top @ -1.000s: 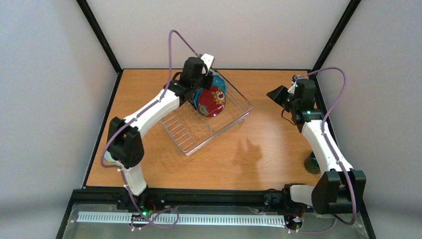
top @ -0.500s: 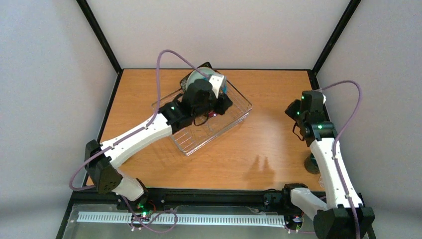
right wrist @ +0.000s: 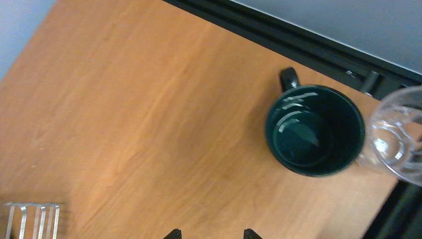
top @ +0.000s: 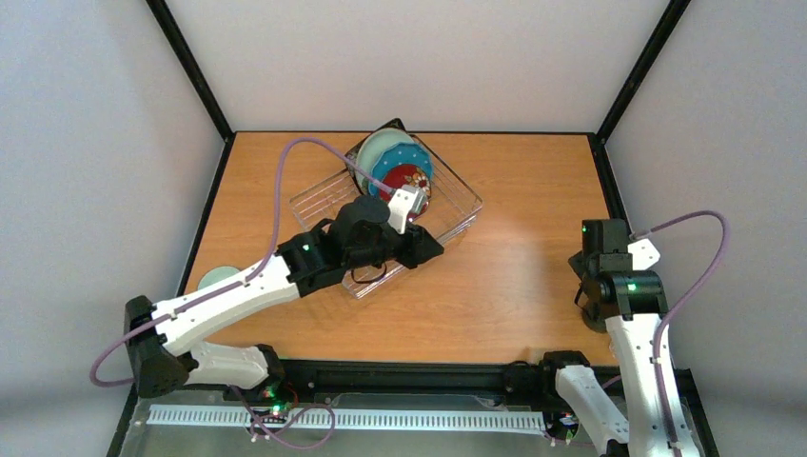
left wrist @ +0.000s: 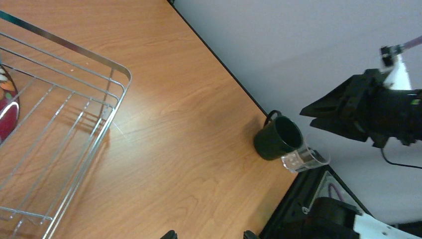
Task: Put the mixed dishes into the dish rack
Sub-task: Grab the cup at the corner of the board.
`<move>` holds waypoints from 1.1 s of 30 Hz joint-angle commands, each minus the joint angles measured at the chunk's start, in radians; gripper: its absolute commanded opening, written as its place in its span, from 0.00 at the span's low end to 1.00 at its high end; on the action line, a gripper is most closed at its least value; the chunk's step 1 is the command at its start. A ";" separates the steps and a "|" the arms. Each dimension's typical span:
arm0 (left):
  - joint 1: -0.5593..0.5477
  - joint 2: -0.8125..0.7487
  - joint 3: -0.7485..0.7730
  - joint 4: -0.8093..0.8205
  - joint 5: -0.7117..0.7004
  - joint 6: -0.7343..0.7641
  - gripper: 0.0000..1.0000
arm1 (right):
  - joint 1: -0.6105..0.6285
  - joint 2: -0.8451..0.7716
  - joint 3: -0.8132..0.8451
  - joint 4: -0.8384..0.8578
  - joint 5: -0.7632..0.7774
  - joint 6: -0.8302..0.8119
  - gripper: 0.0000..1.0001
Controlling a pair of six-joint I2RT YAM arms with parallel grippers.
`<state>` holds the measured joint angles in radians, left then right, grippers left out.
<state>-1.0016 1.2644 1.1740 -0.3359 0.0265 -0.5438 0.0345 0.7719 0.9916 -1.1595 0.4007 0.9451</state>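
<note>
The wire dish rack (top: 447, 221) sits at the table's middle back. A black square plate (top: 394, 125), pale mint plate (top: 377, 150), blue dotted plate (top: 415, 159) and small red floral plate (top: 409, 177) stand in its far end. My left gripper (top: 434, 250) hovers over the rack's near right rim, open and empty (left wrist: 209, 235). The dark green mug (right wrist: 314, 130) and clear glass cup (right wrist: 398, 144) stand together at the right edge. My right gripper (right wrist: 211, 234) is open above the table, just left of the mug. The yellow-green bowl is out of view.
A mint bowl (top: 218, 279) sits at the table's left edge, partly behind my left arm. The left wrist view shows the rack's corner (left wrist: 117, 74), mug (left wrist: 277, 138), glass (left wrist: 306, 159) and the right arm's head (left wrist: 368, 107) above them. A black frame rail (right wrist: 298, 37) lies behind the mug.
My left arm has pulled back from the plates to the rack's near right side, leaving the red plate standing in the rack. My right arm has swung toward me, over the mug.
</note>
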 commanded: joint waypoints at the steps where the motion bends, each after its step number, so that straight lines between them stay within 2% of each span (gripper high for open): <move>1: -0.012 -0.055 -0.041 0.045 0.047 -0.050 0.74 | 0.006 -0.009 -0.031 -0.167 0.061 0.119 0.72; 13: -0.014 -0.096 -0.078 0.085 0.124 -0.051 0.77 | 0.002 0.079 -0.081 -0.203 0.101 0.250 0.78; 19: -0.014 -0.135 -0.081 0.075 0.150 -0.034 0.78 | -0.050 0.133 -0.084 -0.159 0.116 0.269 0.80; 25: -0.014 -0.160 -0.069 0.059 0.178 -0.007 0.80 | -0.167 0.181 -0.079 -0.040 0.087 0.157 0.80; 33: -0.014 -0.169 -0.062 0.045 0.138 0.034 0.83 | -0.306 0.246 -0.136 0.124 0.013 -0.004 0.80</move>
<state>-1.0035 1.1076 1.0908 -0.2813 0.1795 -0.5507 -0.2211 0.9936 0.8967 -1.1362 0.4458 1.0306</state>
